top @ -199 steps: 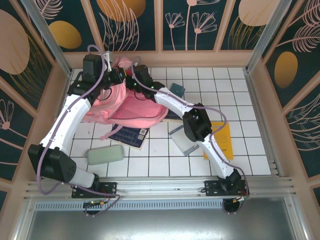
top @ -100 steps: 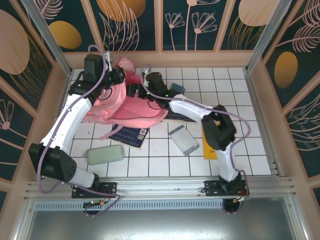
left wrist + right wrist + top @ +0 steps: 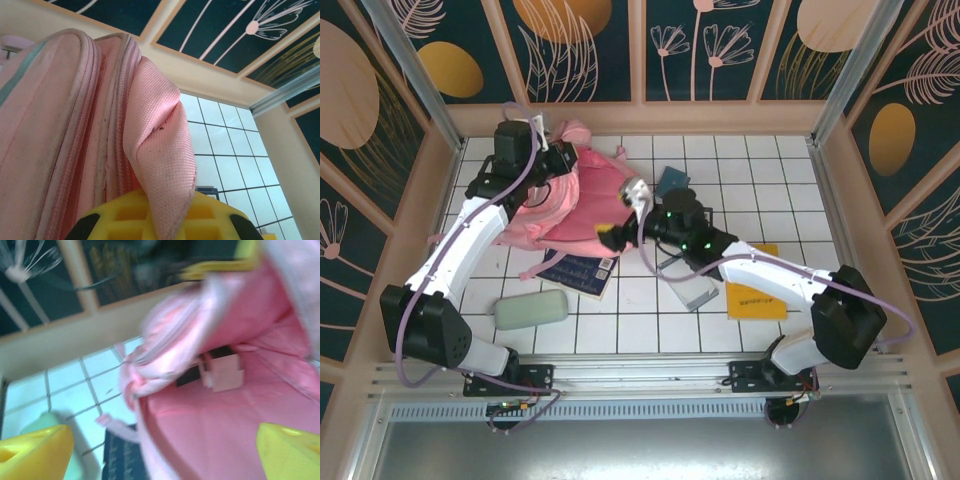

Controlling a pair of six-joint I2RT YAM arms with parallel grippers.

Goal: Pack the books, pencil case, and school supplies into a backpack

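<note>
The pink backpack point(image 3: 582, 212) lies at the back left with its mouth facing right. My left gripper point(image 3: 556, 160) is shut on the backpack's upper flap point(image 3: 165, 165), and pink fabric is pinched between its yellow pads point(image 3: 120, 220). My right gripper point(image 3: 623, 215) hovers open just outside the mouth with nothing between its fingers point(image 3: 35, 452). Inside the backpack point(image 3: 225, 440) a pale pink block point(image 3: 225, 372) lies beside something dark. On the tiles are a navy book point(image 3: 578, 270), the sage-green pencil case point(image 3: 530, 310), a grey-blue case point(image 3: 688, 282), a yellow book point(image 3: 757, 292) and a small teal book point(image 3: 672, 180).
Wooden walls and metal posts point(image 3: 410, 70) enclose the white tiled table point(image 3: 640, 330). The right arm's forearm point(image 3: 770, 275) stretches across the grey-blue case and the yellow book. A pink strap point(image 3: 117, 426) trails over the navy book point(image 3: 117, 462).
My right gripper has drawn back out of the backpack toward the table's middle, and its arm has swung low and to the right. The left gripper still holds the flap.
</note>
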